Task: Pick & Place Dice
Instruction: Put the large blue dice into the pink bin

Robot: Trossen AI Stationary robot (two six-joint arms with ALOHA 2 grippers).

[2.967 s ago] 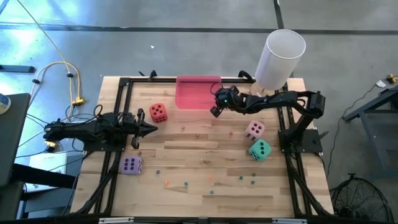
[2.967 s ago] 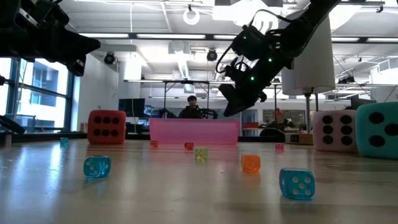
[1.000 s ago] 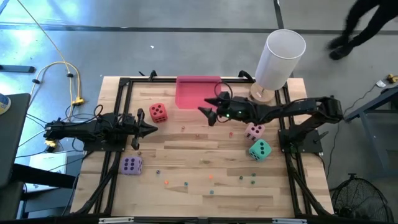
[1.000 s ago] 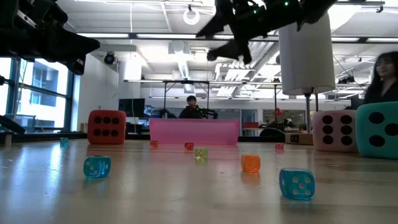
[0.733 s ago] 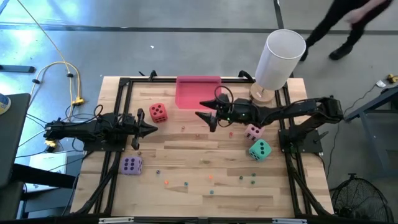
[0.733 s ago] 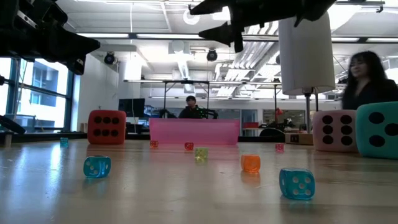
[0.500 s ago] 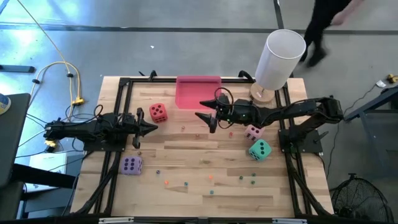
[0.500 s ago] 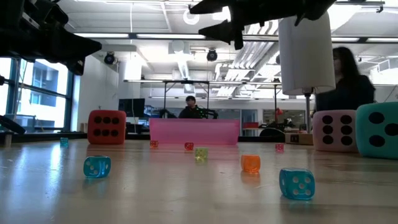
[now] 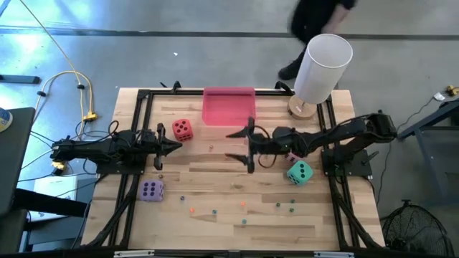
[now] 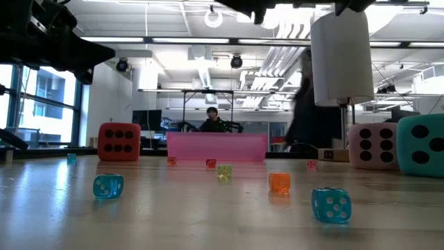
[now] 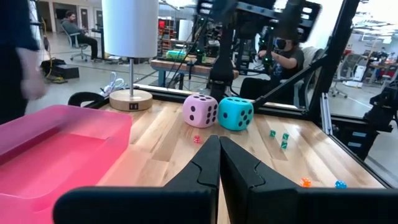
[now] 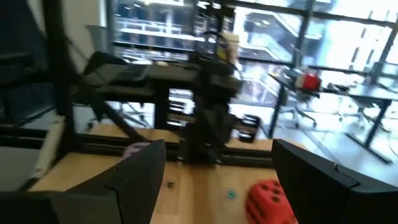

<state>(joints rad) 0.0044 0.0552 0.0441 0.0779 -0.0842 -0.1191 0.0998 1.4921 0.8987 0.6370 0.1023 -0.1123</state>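
The right hand (image 9: 242,147) hangs high over the middle of the wooden desk (image 9: 215,183), fingers spread apart and holding nothing, its arm reaching in from the desk's right edge. From its wrist camera the two dark fingers (image 12: 311,180) frame the red die (image 12: 269,200) and the left arm beyond it. The left hand (image 9: 176,148) waits at the left side, fingers pressed together and empty, pointing toward the centre just beside the red die (image 9: 182,130).

Four large soft dice sit on the desk. The red one lies near the pink tray (image 9: 228,106) at the far edge. The purple die (image 9: 151,190) rests near the left frame rail, closer to the front. The pink die (image 11: 200,110) and the teal die (image 9: 300,172) stand side by side on the right, touching or nearly so, the pink one partly hidden under the right arm in the overhead view.

Small translucent dice are scattered across the front half of the desk; at desk level a blue one (image 10: 107,185), an orange one (image 10: 279,182) and another blue one (image 10: 330,205) sit nearest the lens, with a yellow-green one (image 10: 224,172) behind.

A white-shaded lamp (image 9: 322,69) stands at the far right corner. A person (image 10: 212,119) sits behind the tray in the room beyond, and another person (image 9: 315,21) walks past the far side.

No legible writing or brand marks appear.
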